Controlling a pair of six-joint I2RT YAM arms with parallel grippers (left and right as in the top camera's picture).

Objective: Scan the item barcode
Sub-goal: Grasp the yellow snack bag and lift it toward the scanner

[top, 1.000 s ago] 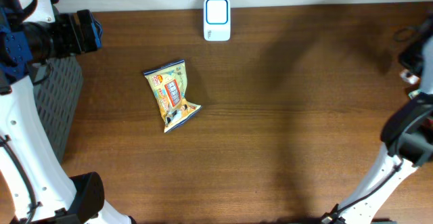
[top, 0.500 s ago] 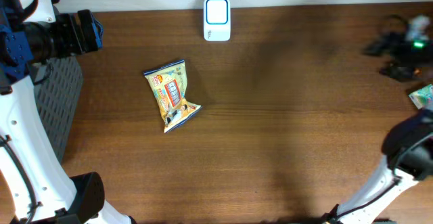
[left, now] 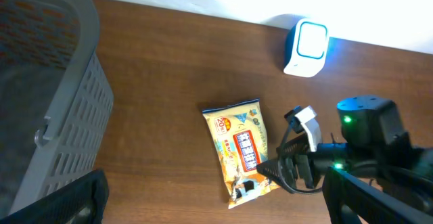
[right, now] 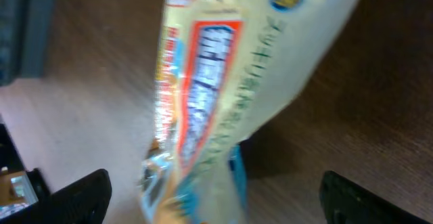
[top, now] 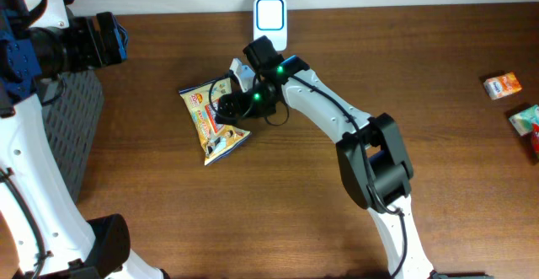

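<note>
The brown wooden table (top: 421, 68) is spread beneath everything. Across it the white right arm (top: 328, 115) is stretched from the near edge toward the far left. At its end the right claw (top: 232, 106) is held over the snack packet (top: 212, 127).

In the right wrist view the two dark fingertips (right: 74, 197) are seen far apart at the lower corners, so the right claw is spread wide. The packet is framed between the tips, blurred, and neither tip is seen touching it. From overhead it cannot be told whether the claw rests on the packet or hangs just above it.

A grey slatted basket (top: 72, 119) is set well to the left of the right claw, at the table's left side. The left claw (top: 116, 39) is held beside the basket's far end. It too is spread wide, with nothing pinched between its fingers.

The snack packet — yellow, with an orange and red label — lies flat on the table directly under the right claw, its near end crumpled. The white and blue scanner (top: 270, 24) stands just beyond the right claw at the table's far edge, apart from the packet.

A small orange box (top: 503, 85) and a green packet (top: 526, 120) lie well off to the right of the right claw, by the table's right edge.
</note>
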